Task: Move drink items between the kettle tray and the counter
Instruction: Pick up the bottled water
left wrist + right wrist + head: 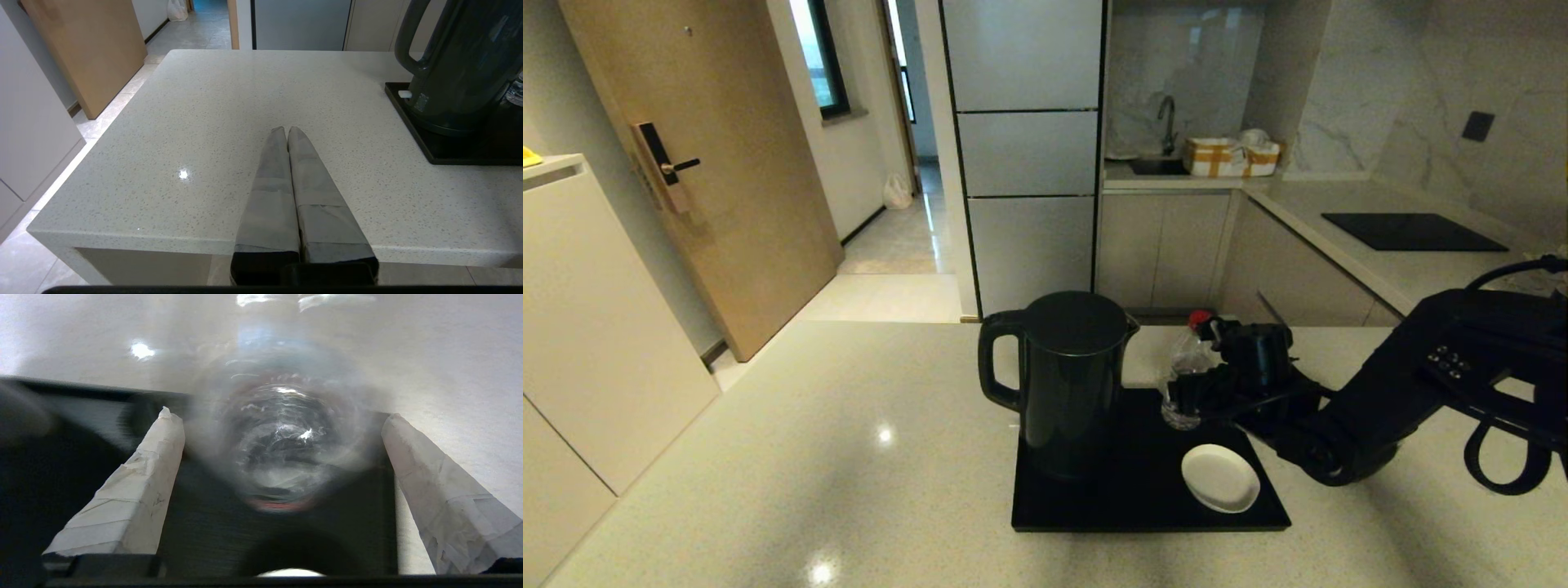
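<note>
The tall black kettle (1070,384) stands on the left half of the flat black kettle tray (1111,498), on the beige speckled counter (809,457). At the tray's far right stands the small clear bottle with a red cap (1186,367). My right gripper (1201,384) reaches in from the right and is open. In the right wrist view the bottle (282,445) sits between the spread fingers (155,465) of that gripper (278,414), with a gap on each side. My left gripper (287,128) is shut and empty over bare counter (224,102), left of the kettle (461,69). The black cup is out of view.
A small white saucer (1219,478) lies on the tray's near right part, just below my right arm. A black cooktop (1413,231) is set in the side worktop at the far right. The counter's far edge drops to the floor beyond the kettle.
</note>
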